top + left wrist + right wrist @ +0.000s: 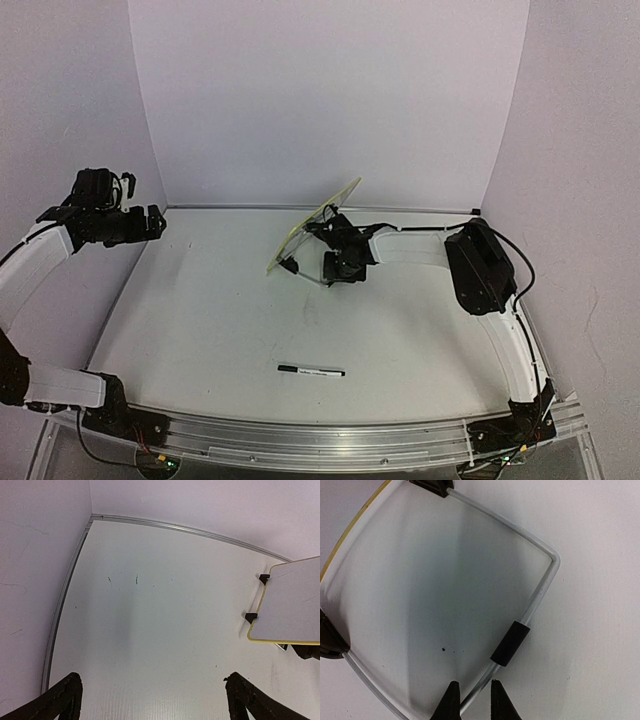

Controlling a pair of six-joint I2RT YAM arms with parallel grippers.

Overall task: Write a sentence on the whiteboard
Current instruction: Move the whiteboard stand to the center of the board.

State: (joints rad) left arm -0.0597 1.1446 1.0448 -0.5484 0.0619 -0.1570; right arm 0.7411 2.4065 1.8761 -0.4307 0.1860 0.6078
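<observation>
The whiteboard (318,222) stands tilted on the table (220,320), close to the far edge and about midway along it, with its pale yellow rim showing. From where the left arm looks, two small black clip feet (251,616) sit along the board's nearer side, and the part of its white face in view has no writing on it. Behind the board is a thin wire stand (540,595) with a short black sleeve (510,643) on one leg. The right gripper (472,702) reaches in from the right side, low behind the board, its two fingers drawn close together with the wire running between them. I cannot tell whether they are pinching the wire or only standing on either side of it. A black-and-white pen (311,371) lies flat near the near edge, about midway along it, well apart from the board. The left gripper (153,677) hangs high over the left edge, jaws spread wide with nothing between them.
</observation>
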